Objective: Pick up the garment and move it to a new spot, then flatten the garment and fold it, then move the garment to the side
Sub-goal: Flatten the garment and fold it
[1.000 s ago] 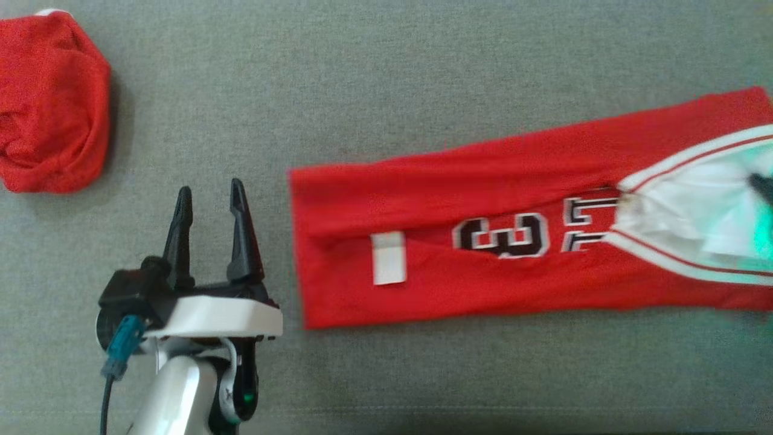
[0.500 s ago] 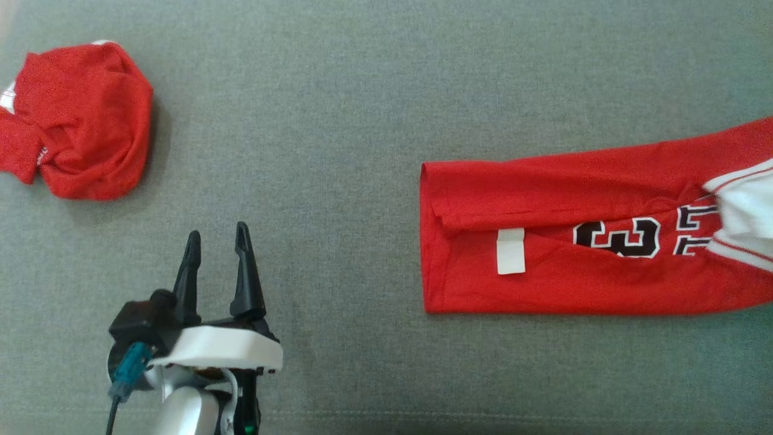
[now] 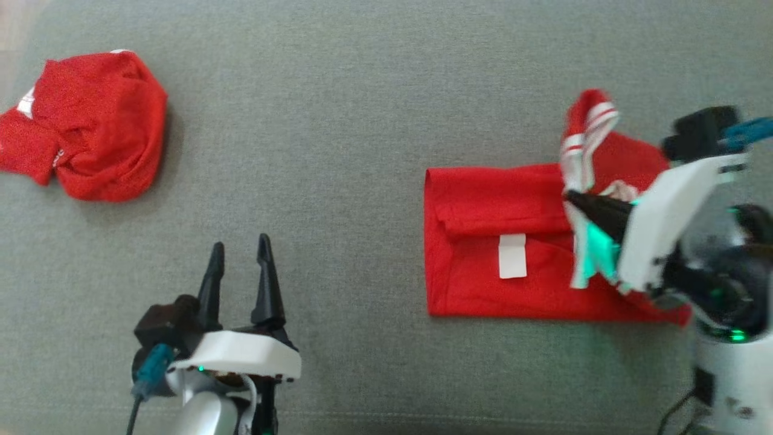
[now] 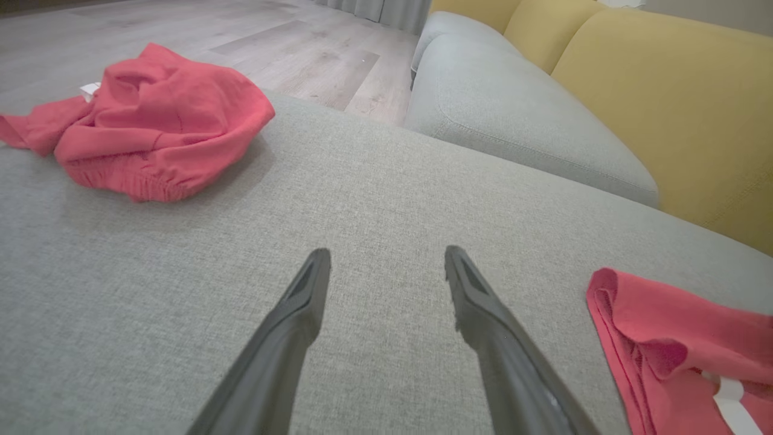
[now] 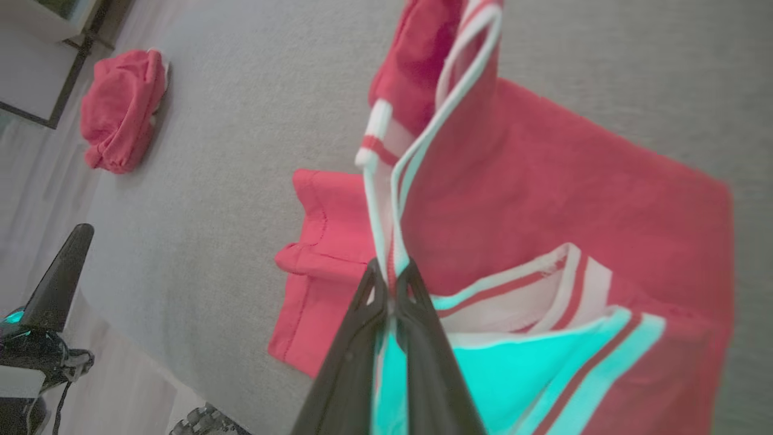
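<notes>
The garment (image 3: 483,211) is a red jersey with white-and-red trim and a white tag, lying on the grey cushion at the right of the head view. Its trimmed end (image 3: 583,130) is lifted and doubled back leftward over the rest. My right gripper (image 3: 570,196) is shut on that white trim (image 5: 386,241); the wrist view shows both fingers pinching the striped edge. My left gripper (image 3: 238,254) stands open over bare cushion at lower left, well apart from the jersey's hem (image 4: 610,302); nothing is between its fingers (image 4: 314,284).
A second red garment (image 3: 96,127) lies crumpled at the far left of the grey cushion (image 3: 332,121). A yellow sofa back (image 4: 664,90) and another grey cushion rise beyond; wooden floor lies past the edge.
The head camera has shifted. My right gripper has carried the jersey's trimmed end up and leftward, so the number print is now covered. The left gripper stays open.
</notes>
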